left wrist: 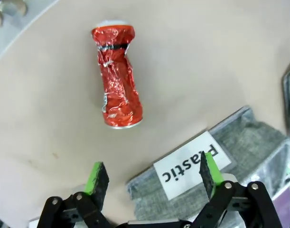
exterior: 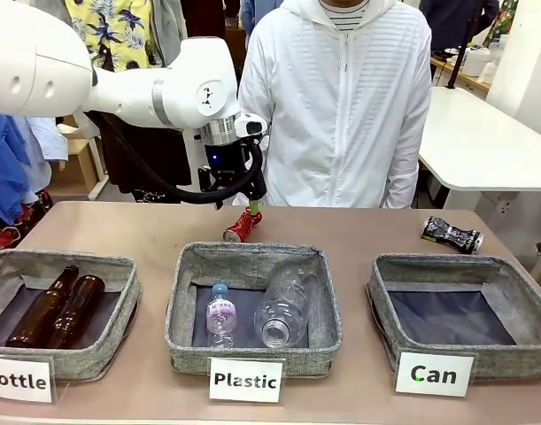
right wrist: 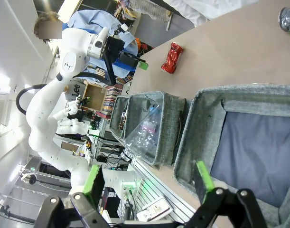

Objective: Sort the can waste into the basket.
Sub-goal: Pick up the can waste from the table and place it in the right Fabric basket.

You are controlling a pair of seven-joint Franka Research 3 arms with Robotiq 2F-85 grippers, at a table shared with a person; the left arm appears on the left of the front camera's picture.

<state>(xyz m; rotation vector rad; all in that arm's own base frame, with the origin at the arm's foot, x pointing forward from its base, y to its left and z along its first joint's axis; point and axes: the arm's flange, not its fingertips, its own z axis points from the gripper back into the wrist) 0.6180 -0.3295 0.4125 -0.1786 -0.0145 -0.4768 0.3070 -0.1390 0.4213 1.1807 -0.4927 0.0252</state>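
Crushed red can [exterior: 242,226] [left wrist: 117,78] [right wrist: 172,57] on its side on the tan table [exterior: 359,230], just behind the far rim of the middle basket [exterior: 252,257] signed "Plastic", in front of the standing person [exterior: 345,97]. Touches neither basket nor gripper.

Black-and-silver can [exterior: 451,234] [right wrist: 288,20] also on its side, far right of the table, just behind the far rim of the basket [exterior: 518,359] [right wrist: 201,123] signed "Can" and clear of it.

Left gripper [exterior: 252,208] [left wrist: 154,170] directly above the red can, fingers pointing down, jaws spread wide, nothing between them. In the left wrist view, can ahead of the green pads [left wrist: 98,176], outside their gap.

Right gripper [right wrist: 148,175] spread wide too, nothing gripped, poised by the near wall of the "Can" basket, dark lining in plain sight.
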